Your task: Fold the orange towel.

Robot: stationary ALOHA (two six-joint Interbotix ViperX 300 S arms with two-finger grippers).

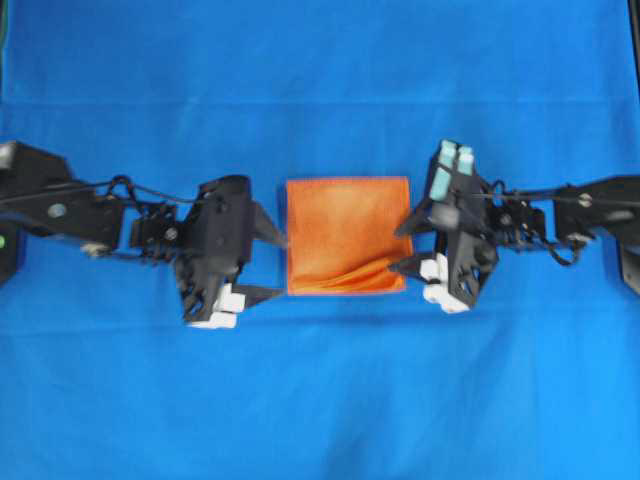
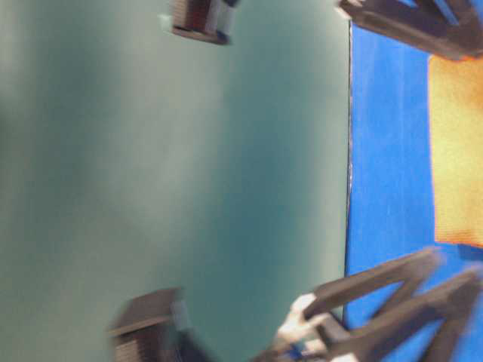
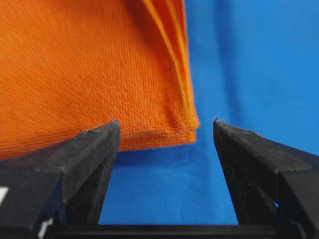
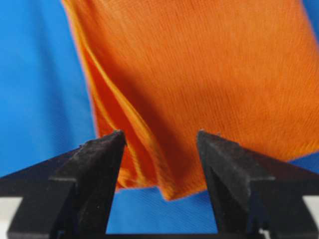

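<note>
The orange towel [image 1: 347, 235] lies folded into a small layered square in the middle of the blue cloth [image 1: 320, 400]. Its near right corner is rumpled and raised. My left gripper [image 1: 284, 266] is open at the towel's left edge. In the left wrist view the left gripper [image 3: 167, 124] stands open and empty, with the stacked corner of the towel [image 3: 89, 69] just beyond the fingertips. My right gripper [image 1: 394, 250] is open at the towel's right edge. In the right wrist view the right gripper [image 4: 160, 134] is open, with a loose corner of the towel [image 4: 209, 74] between the tips, not gripped.
The blue cloth [image 3: 249, 59] covers the whole table around the towel. The table-level view is blurred; it shows a green wall [image 2: 151, 188], the towel [image 2: 456, 151] and dark gripper fingers [image 2: 392, 283] over the blue surface.
</note>
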